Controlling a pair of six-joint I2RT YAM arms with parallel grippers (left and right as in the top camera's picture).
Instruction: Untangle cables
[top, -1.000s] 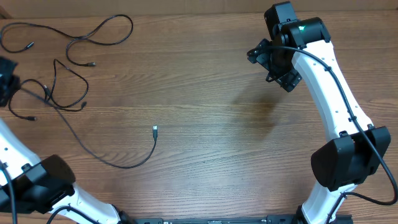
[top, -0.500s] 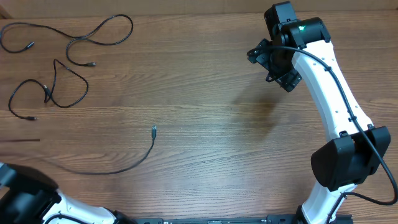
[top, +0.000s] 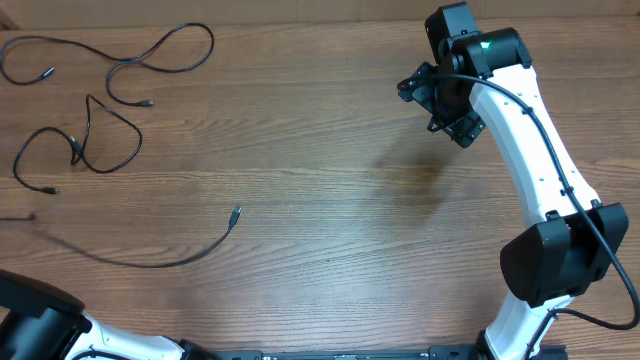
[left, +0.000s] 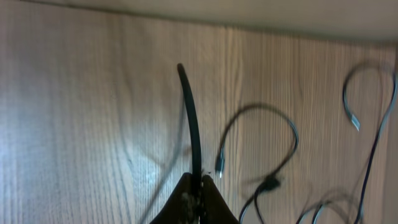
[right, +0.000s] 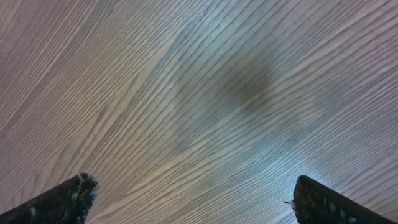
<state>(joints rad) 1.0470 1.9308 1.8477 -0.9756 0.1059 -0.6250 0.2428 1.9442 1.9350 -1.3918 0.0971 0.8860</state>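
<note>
Three thin black cables lie as separate strands at the table's left. One long cable (top: 211, 42) winds along the far edge. A second cable (top: 137, 140) makes a loop below it. A third cable with a plug end (top: 236, 213) curves low and runs off the left edge. My left gripper (left: 198, 186) is shut on that third cable (left: 194, 124); it is outside the overhead view. The other strands (left: 292, 134) show beside it in the left wrist view. My right gripper (top: 440, 100) hovers open and empty over bare wood at the far right; it also shows in the right wrist view (right: 199, 208).
The left arm's base (top: 35, 320) sits at the front left corner. The right arm (top: 540, 170) stretches from the front right toward the far edge. The table's far edge (left: 249, 22) shows in the left wrist view.
The third cable has slid left; its plug end moved left and slightly toward me. The left gripper left the overhead view. The right arm has not moved.
</note>
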